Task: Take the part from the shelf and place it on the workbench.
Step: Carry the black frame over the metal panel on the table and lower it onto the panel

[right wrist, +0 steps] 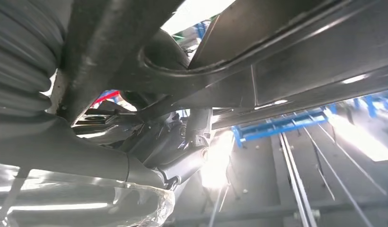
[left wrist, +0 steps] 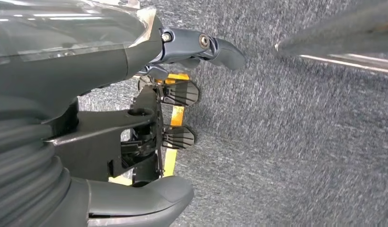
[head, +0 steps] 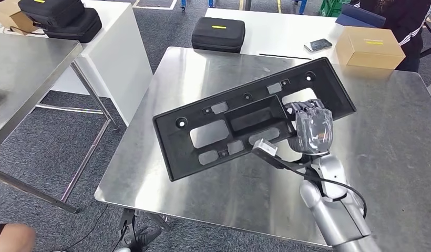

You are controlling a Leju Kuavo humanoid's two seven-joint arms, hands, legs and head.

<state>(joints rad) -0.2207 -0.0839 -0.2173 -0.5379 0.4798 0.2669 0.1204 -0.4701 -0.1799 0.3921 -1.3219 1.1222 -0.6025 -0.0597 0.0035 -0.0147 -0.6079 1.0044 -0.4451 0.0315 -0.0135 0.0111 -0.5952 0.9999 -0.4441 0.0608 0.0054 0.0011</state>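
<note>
The part (head: 245,118) is a long flat black plastic panel with several cut-outs and a raised box in its middle. It hangs tilted over the shiny steel workbench (head: 203,199). My right hand (head: 310,127) grips it from below, near its right half. Close up in the right wrist view, the part's dark rim (right wrist: 277,71) runs above that hand's fingers (right wrist: 182,146). My left hand (left wrist: 149,113) hangs over grey carpet, fingers apart and holding nothing.
Behind the workbench stands a white table (head: 276,31) with a black case (head: 218,34), a phone (head: 317,45) and a cardboard box (head: 370,47). A steel table (head: 24,73) stands to the left. A person (head: 408,21) is at the far right.
</note>
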